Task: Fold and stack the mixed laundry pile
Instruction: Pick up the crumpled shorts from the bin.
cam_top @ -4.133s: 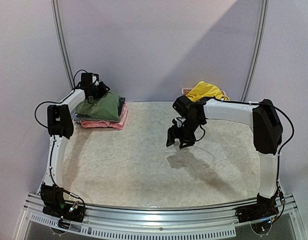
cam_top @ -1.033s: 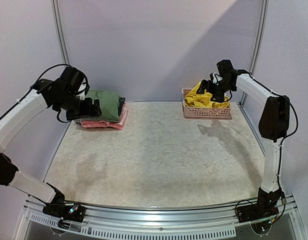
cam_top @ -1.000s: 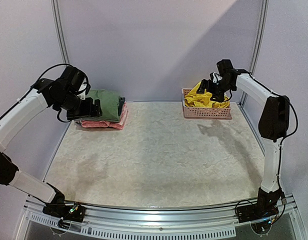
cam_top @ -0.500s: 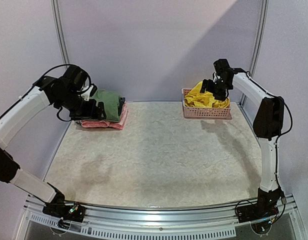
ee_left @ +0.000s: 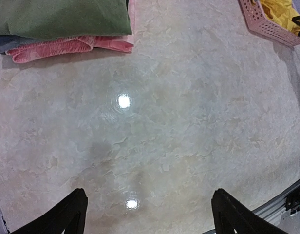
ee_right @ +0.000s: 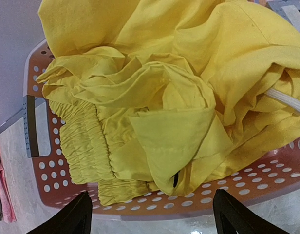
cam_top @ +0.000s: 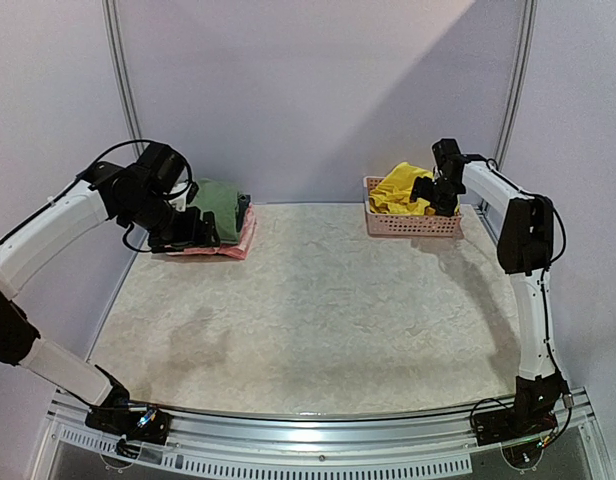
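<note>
Right claw (cam_top: 434,192) lowered over yellow shorts (cam_top: 396,186).

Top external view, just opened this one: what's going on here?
The right tool hangs open just above the crumpled yellow shorts in the pink basket at the far right, gripping nothing. The left tool, also open and empty, is beside the folded stack at the far left, where the green shirt lies on a pink garment. The shorts are not yet folded.
</note>
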You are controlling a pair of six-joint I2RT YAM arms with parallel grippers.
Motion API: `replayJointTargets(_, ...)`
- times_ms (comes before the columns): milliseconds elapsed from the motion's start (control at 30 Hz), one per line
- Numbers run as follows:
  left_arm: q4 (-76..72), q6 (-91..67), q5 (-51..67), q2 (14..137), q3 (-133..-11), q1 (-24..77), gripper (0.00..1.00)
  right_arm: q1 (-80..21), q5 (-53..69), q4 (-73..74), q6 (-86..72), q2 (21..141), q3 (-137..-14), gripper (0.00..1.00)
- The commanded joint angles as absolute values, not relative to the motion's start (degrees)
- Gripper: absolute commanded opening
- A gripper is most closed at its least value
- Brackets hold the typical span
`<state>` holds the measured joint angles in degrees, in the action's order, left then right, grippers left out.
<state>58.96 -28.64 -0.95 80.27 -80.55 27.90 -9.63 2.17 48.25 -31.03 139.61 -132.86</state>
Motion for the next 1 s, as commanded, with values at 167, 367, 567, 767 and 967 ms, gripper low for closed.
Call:
replayJointTargets(167, 57.58, -30.6, -3.06, 79.2, -79.96, 29.7, 0.89, -8.46, 3.0, 43.78, -31.14, 142.95, -135.28, 0.82)
replayJointTargets(367, 57.06, -31.0, -3.43, 79.25, -78.67, 29.75, 0.89, -8.44, 3.24, 43.05, -31.76, 145.14, -135.65, 0.77)
replayJointTargets(567, 56.94, -30.73, -3.58, 79.52, -77.97, 29.79, 0.88, -8.47, 3.25, 42.0, -31.67, 147.94, -136.48, 0.59)
replayJointTargets(767, 56.61, -30.92, -4.1, 79.64, -77.71, 29.79, 0.87, -8.48, 1.78, 40.54, -30.86, 146.83, -138.05, 0.06)
replayJointTargets(967, 55.1, -30.99, -3.99, 80.13, -77.68, 29.79, 0.87, -8.42, 4.3, 36.55, -29.82, 141.55, -138.64, 0.0)
